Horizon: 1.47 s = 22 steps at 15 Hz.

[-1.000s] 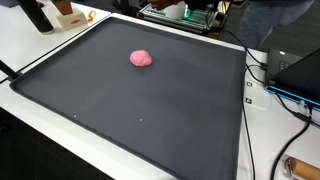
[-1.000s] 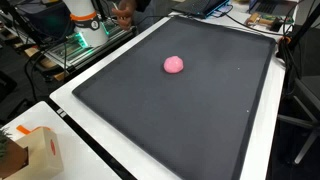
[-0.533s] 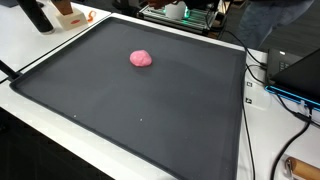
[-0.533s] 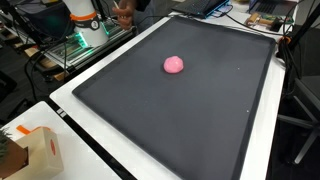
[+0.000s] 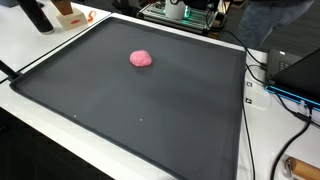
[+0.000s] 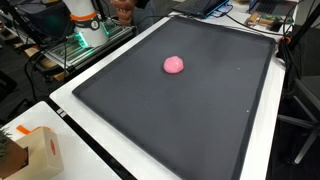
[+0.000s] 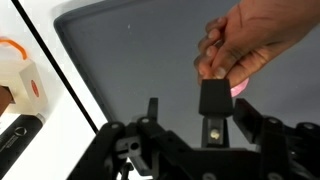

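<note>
While the pink lump (image 5: 141, 59) lies upper centre on the black mat (image 5: 150, 120), unmoved from a second ago and untouched, a person's hand (image 7: 255, 45) at the wrist view's upper right holds a black object between the fingers of the claw (image 7: 183, 105), jaws standing apart.

lump (image 5: 142, 59): pink | tray (image 5: 150, 110): dark grey, black rim | table (image 5: 45, 48): white | box (image 6: 42, 152): white and orange
</note>
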Available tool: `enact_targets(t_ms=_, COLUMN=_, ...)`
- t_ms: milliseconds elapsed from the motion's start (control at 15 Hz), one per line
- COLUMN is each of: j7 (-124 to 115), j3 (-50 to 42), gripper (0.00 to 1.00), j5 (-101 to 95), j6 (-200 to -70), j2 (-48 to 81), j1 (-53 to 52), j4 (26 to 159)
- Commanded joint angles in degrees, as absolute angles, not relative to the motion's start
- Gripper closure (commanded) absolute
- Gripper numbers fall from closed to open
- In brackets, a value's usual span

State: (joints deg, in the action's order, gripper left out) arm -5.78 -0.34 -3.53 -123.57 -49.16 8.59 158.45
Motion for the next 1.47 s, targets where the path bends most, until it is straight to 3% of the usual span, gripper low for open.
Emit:
enact_targets(t_ms=0, j7=-5.3, j3=-0.89, gripper=0.51, j5=-3.53, j6=-122.55, j2=-49.08, j1=7.83, j4=158.27)
enact_targets(t_ms=267, j7=-5.16, j3=-0.79, gripper=0.82, j5=-3.68, j6=-122.46, j2=-49.1, j1=7.72, j4=158.09)
enact_targets(t_ms=467, j7=-5.04, j3=-0.74, gripper=0.99, j5=-3.75, j6=-122.49, j2=-49.07, j1=7.57, j4=158.03)
enact_targets(t_ms=600, j7=-5.01, j3=-0.7, gripper=0.98, j5=-3.85, j6=-122.51, j2=-49.11, j1=7.51, j4=158.02)
enact_targets(t_ms=667, j7=-5.64, j3=-0.58, gripper=0.87, j5=-3.75, j6=-123.3, j2=-49.14, j1=7.75, j4=158.01)
enact_targets(t_ms=1400, j7=-5.58, j3=-0.58, gripper=0.87, j5=-3.76, j6=-123.3, j2=-49.14, j1=7.74, j4=157.99)
